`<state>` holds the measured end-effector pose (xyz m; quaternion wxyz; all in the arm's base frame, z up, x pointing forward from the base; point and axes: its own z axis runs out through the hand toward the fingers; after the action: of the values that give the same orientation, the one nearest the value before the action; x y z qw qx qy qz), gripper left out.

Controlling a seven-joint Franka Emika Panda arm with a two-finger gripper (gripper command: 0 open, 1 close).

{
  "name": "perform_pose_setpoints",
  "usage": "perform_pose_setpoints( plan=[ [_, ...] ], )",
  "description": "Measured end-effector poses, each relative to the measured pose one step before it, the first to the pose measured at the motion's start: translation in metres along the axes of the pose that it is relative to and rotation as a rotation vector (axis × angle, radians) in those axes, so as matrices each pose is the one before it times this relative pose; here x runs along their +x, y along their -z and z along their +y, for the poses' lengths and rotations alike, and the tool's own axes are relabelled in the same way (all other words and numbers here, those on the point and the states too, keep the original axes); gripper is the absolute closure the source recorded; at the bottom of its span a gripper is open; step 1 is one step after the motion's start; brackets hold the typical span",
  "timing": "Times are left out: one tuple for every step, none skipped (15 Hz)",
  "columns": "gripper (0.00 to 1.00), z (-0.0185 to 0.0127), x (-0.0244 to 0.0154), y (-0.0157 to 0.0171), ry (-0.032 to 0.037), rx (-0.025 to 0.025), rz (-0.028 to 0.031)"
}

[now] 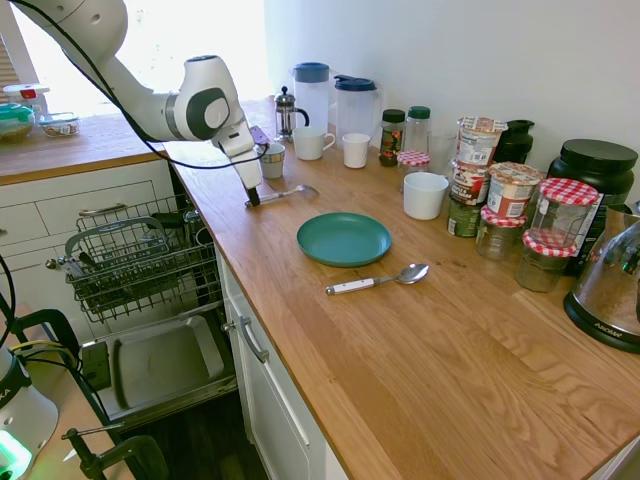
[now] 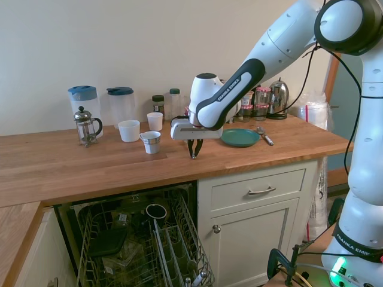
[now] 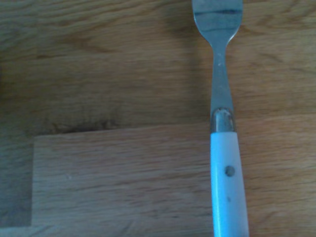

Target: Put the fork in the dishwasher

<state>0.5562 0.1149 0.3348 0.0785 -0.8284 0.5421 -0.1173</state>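
Observation:
The fork (image 1: 290,191) lies on the wooden counter near its left edge, beyond the green plate, head pointing right. In the wrist view the fork (image 3: 224,98) shows a steel neck and head and a white handle. My gripper (image 1: 253,199) points down over the handle end, fingers drawn together on it. From the other side the gripper (image 2: 193,154) looks narrow and shut. The dishwasher stands open below the counter, its wire rack (image 1: 140,260) pulled out over the dropped door (image 1: 160,365); the rack (image 2: 143,245) holds a few dark items.
A green plate (image 1: 343,238) and a white-handled spoon (image 1: 375,281) lie mid-counter. A small cup (image 1: 272,160) stands just behind the gripper. A French press (image 1: 287,112), jugs, mugs and jars line the back wall. The counter edge runs beside the rack.

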Motion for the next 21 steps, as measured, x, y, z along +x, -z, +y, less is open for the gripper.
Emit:
perform_pose_setpoints(
  plan=[
    [1.0,-0.00097,-0.00102,0.01093,0.01249,0.00458,-0.02796],
    [1.0,-0.00087,0.0008,0.0172,0.00943,0.0078,-0.01677],
    [1.0,0.00037,0.00206,0.02126,0.00577,0.0076,-0.0093],
    [1.0,0.00275,0.00202,0.02117,0.01041,0.00308,-0.00436],
    [1.0,0.00492,0.00022,0.02291,0.01773,-0.00188,0.0003],
    [1.0,0.00658,-0.00252,0.02227,0.0235,-0.00581,-0.00133],
    [1.0,0.00711,-0.00441,0.02177,0.03065,-0.00934,-0.01455],
    [1.0,0.00743,-0.00587,0.0225,0.03786,-0.01069,-0.01397],
    [1.0,0.00915,-0.00803,0.02188,0.03429,-0.01881,-0.00561],
    [1.0,0.00978,-0.0094,0.01817,0.0357,-0.02996,-0.00888],
    [1.0,0.01026,-0.01202,0.0154,0.04095,-0.04079,-0.01231],
    [1.0,0.00771,-0.01295,0.00904,0.04199,-0.0428,-0.01208],
    [1.0,0.00401,-0.01437,0.00314,0.04348,-0.04395,-0.01111],
    [1.0,-0.00084,-0.01474,-0.00219,0.04425,-0.04427,-0.01072],
    [1.0,-0.00422,-0.01611,-0.00511,0.04681,-0.04409,-0.0116],
    [1.0,-0.00635,-0.01748,-0.00621,0.04831,-0.04353,-0.01114],
    [1.0,-0.00668,-0.01639,-0.00569,0.05171,-0.04129,-0.01002],
    [1.0,-0.00651,-0.01715,-0.00532,0.05304,-0.03583,-0.00806],
    [1.0,-0.0044,-0.01442,-0.00493,0.05941,-0.03354,-0.01318],
    [1.0,-0.00237,-0.01175,-0.00348,0.07439,-0.03182,-0.01774],
    [1.0,-0.00124,-0.00134,-0.00052,0.02076,-0.00271,0.00025]
  ],
)
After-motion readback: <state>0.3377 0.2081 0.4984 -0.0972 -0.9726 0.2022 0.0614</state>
